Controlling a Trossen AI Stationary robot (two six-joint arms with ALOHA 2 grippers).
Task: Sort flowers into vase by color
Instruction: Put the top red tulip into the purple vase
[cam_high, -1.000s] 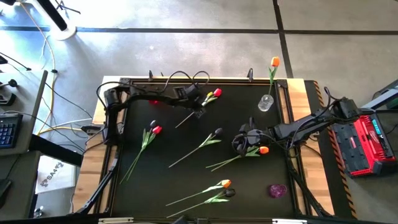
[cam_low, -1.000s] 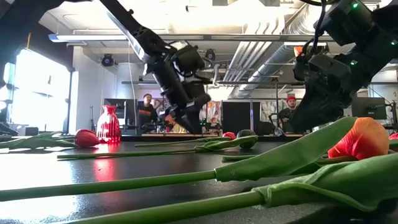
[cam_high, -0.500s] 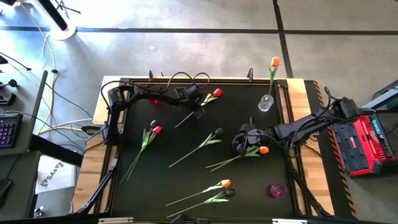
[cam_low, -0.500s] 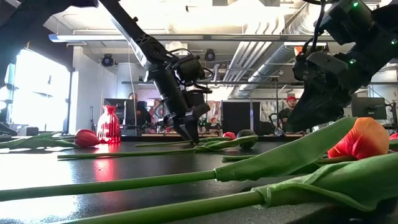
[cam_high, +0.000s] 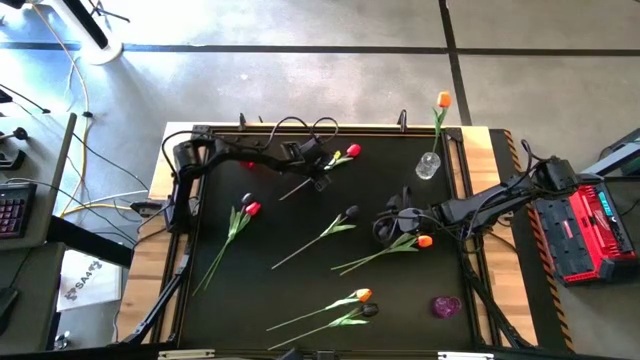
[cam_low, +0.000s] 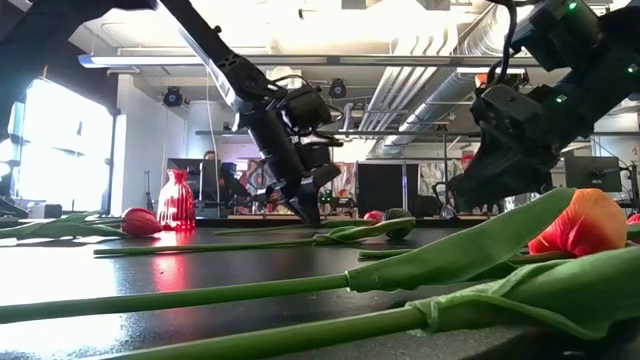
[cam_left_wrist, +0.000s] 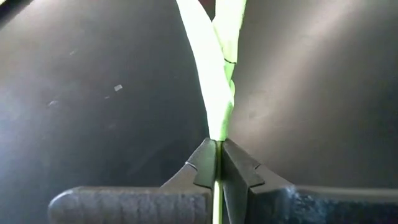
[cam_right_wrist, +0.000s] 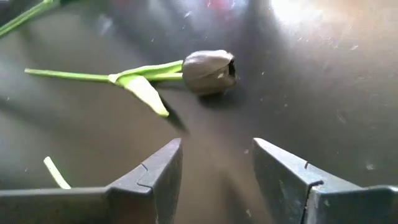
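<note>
A red tulip (cam_high: 352, 151) lies slanted at the far middle of the black table, and my left gripper (cam_high: 318, 173) is shut on its green stem (cam_left_wrist: 217, 112). My right gripper (cam_high: 396, 226) hovers open right of centre. Its fingers (cam_right_wrist: 163, 168) point down at a black tulip (cam_right_wrist: 210, 64) lying flat ahead of them, and they touch nothing. An orange tulip (cam_high: 425, 241) lies just beside that gripper. A clear glass vase (cam_high: 428, 166) at the far right holds one orange tulip (cam_high: 441, 100) upright. My left gripper pinches the red tulip's stem (cam_left_wrist: 218, 142) between its two fingers, just below where the leaves (cam_left_wrist: 214, 56) branch off, about midway along the flower. The fingers come from above, pointing down. Whether the stem is off the table I cannot tell.
A red and a black tulip (cam_high: 246, 207) lie together at the left. An orange and a black one (cam_high: 364, 302) lie near the front edge, beside a purple vase (cam_high: 446, 305). A red vase (cam_low: 175, 200) stands at the far left. People show in the room behind.
My left gripper has come down onto the red tulip's stem and shut on it. My right gripper has kept still and open.
</note>
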